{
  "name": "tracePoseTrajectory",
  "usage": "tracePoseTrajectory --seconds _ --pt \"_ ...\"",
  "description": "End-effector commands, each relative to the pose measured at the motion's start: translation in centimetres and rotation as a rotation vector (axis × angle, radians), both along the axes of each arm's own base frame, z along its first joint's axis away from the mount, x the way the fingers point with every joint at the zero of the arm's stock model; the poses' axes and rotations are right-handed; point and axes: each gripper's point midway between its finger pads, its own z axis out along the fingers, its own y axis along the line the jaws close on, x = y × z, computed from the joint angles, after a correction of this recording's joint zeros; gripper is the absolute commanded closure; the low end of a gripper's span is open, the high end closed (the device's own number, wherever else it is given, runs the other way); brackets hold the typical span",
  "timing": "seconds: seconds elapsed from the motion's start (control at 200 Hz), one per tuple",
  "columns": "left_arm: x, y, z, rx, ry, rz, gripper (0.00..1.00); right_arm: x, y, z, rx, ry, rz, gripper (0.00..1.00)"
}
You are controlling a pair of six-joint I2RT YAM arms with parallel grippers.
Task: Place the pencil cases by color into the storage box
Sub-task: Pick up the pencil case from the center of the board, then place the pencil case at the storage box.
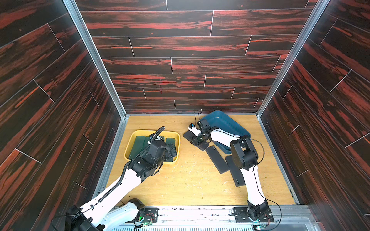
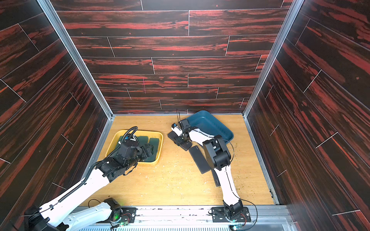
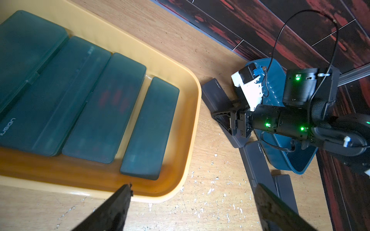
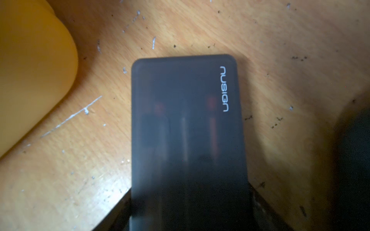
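**Grasp step: black case (image 4: 186, 124)**

It lay on the table (image 1: 190, 180) near the blue bin (image 1: 222, 124), the right gripper (image 1: 195, 141) astride it (pinched or not, I couldn't tell). Next, I judged: firm squeeze, lift, clear the bin's rim. Meanwhile the left gripper (image 3: 194, 186) hung wide open, empty, above the yellow tray (image 1: 132, 140) of green cases (image 3: 100, 108).

The table (image 1: 190, 180) was pale wood grain, scuffed with whitish flecks. The yellow tray (image 3: 192, 112) looked like smooth, slightly glossy plastic, and the green cases (image 3: 108, 108) in it like frosted translucent plastic. The black case (image 4: 186, 130) was matt and semi-translucent. The walls (image 1: 190, 46) were dark, red-streaked wood-look boards with metal rails (image 1: 95, 58).
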Motion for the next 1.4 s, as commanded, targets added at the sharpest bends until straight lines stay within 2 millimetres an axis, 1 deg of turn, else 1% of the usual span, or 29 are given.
tracePoseTrajectory --seconds 0.0,0.125,0.24,0.406,0.541,0.611,0.716,0.812,0.872,1.022,1.107,1.152,1.207,1.283,1.393 --pt "-0.2 0.7 -0.1 0.008 -0.004 0.018 0.03 -1.4 0.5 3.5 0.079 0.042 -0.015 0.43" --pt "-0.2 0.7 -0.1 0.007 -0.006 0.020 0.03 -1.5 0.9 4.8 0.121 0.055 -0.044 0.44" --pt "-0.3 0.8 -0.2 0.008 -0.004 0.020 0.03 -1.7 0.9 5.4 0.149 0.073 -0.076 0.43" --pt "-0.2 0.7 0.0 0.006 -0.008 0.018 0.03 -1.6 1.1 6.9 0.187 0.073 -0.110 0.44" --pt "-0.2 0.7 0.1 0.005 -0.011 0.018 0.03 -1.4 1.2 8.7 0.219 0.055 -0.129 0.44" --pt "-0.2 0.7 0.2 0.005 -0.014 0.019 0.04 -1.0 1.0 9.6 0.230 0.038 -0.150 0.44" --pt "-0.2 0.8 0.2 0.006 -0.015 0.020 0.03 -0.1 0.2 11.8 0.274 -0.015 -0.205 0.44" --pt "-0.2 0.8 0.4 0.007 -0.017 0.019 0.03 1.3 -1.6 13.9 0.338 -0.050 -0.287 0.44" --pt "-0.2 0.9 0.5 0.007 -0.020 0.020 0.03 2.2 -3.2 15.1 0.379 -0.071 -0.356 0.44" --pt "0.0 0.9 0.5 0.008 -0.023 0.022 0.03 3.8 -7.7 17.7 0.485 -0.142 -0.537 0.45" --pt "0.1 0.8 0.4 0.006 -0.023 0.020 0.03 4.5 -10.8 18.1 0.529 -0.169 -0.672 0.45" --pt "0.2 0.7 0.3 0.003 -0.022 0.018 0.03 4.9 -12.7 17.9 0.539 -0.181 -0.758 0.45" --pt "0.2 0.6 0.3 0.001 -0.023 0.016 0.03 5.3 -14.2 17.7 0.555 -0.189 -0.829 0.45" --pt "0.3 0.6 0.3 -0.003 -0.025 0.014 0.03 5.8 -15.9 17.2 0.543 -0.202 -0.924 0.45" --pt "0.4 0.5 0.4 -0.007 -0.030 0.012 0.04 6.5 -17.3 16.3 0.527 -0.209 -1.038 0.45"
